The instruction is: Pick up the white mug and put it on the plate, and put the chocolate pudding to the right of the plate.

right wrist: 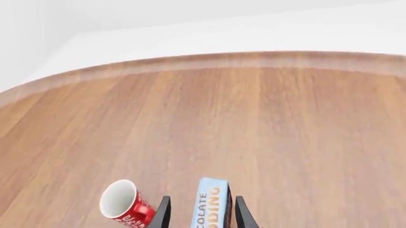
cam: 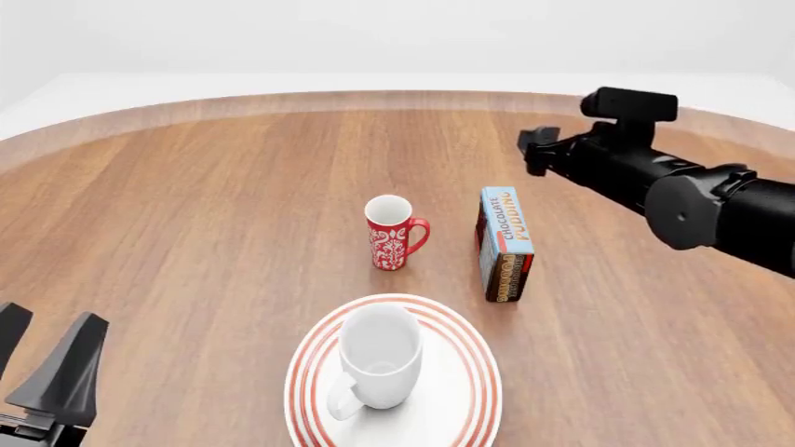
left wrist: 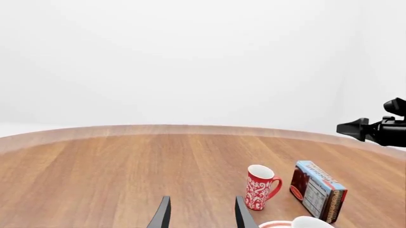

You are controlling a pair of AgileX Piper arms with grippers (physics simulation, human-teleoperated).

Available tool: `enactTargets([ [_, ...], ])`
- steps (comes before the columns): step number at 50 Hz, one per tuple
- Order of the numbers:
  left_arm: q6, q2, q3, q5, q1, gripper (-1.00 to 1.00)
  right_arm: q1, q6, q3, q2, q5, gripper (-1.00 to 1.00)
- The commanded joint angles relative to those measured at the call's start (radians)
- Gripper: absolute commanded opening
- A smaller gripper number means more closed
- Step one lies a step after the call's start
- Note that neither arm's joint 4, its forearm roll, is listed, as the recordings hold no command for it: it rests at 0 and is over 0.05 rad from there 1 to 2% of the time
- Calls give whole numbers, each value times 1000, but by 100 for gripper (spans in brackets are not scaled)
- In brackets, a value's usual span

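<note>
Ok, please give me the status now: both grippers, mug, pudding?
Left gripper open, empty, parked low. Right gripper open above chocolate pudding. White mug upright on plate. Red mug left of pudding, apart.

1. Your left gripper (cam: 44, 358) sits low at the near left corner of the front view, well back from the middle of the table, its two dark fingers (cam: 73, 368) spread apart with nothing between them.
2. Your left wrist view shows the same: both fingertips (left wrist: 163, 216) parted, only bare gap between.
3. Your right arm (cam: 695, 200) reaches in from the right, raised above the table, its gripper (cam: 537, 149) pointing left and forward.
4. Your right wrist view shows its fingers (right wrist: 162, 213) parted too.
</note>
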Motion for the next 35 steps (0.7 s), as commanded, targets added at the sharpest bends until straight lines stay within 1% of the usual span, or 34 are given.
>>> enactTargets([
  [1,-2,0,0,0,-1,100,-12,15,3,11,-5,100],
  [35,-2,0,0,-2,0,100,-24,11,0,98,-23,100],
])
